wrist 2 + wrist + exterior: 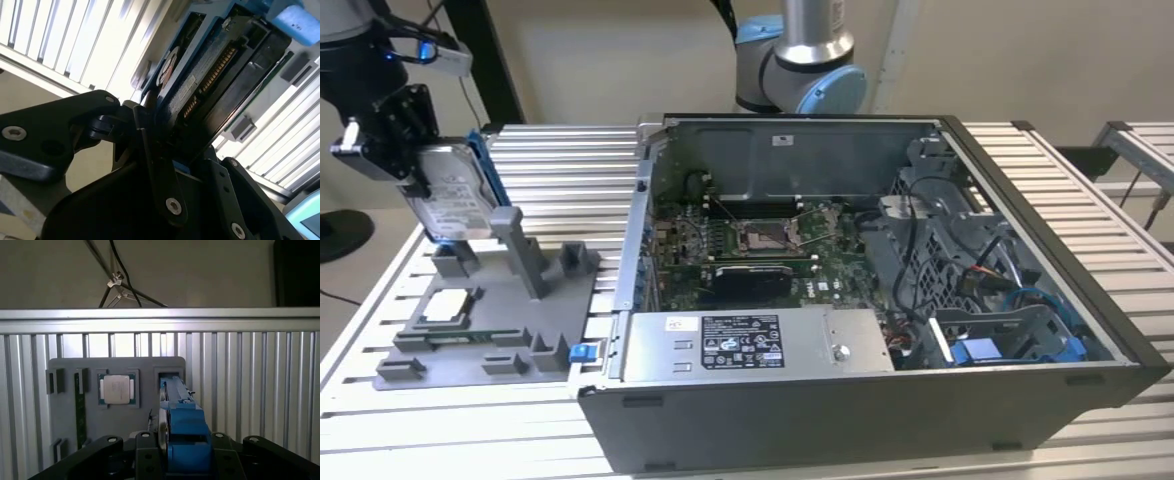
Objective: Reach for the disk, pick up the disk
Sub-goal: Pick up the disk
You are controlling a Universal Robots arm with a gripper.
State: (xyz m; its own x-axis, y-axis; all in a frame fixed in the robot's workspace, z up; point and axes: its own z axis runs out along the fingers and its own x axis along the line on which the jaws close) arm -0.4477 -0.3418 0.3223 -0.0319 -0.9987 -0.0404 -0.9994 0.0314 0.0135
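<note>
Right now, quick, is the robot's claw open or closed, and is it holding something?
Gripper: closed, holding the disk upright between its fingers.

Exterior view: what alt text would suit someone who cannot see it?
A robot gripper clamps the disk, held on edge over a grey holder tray at the exterior view's left. An open computer case sits to its right.

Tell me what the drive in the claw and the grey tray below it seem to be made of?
The disk: metal by its look, with a dull silver-grey sheen and a white paper-like label. Its blue frame looks like matte plastic. The tray: probably moulded or printed plastic, flat even grey without shine.
</note>
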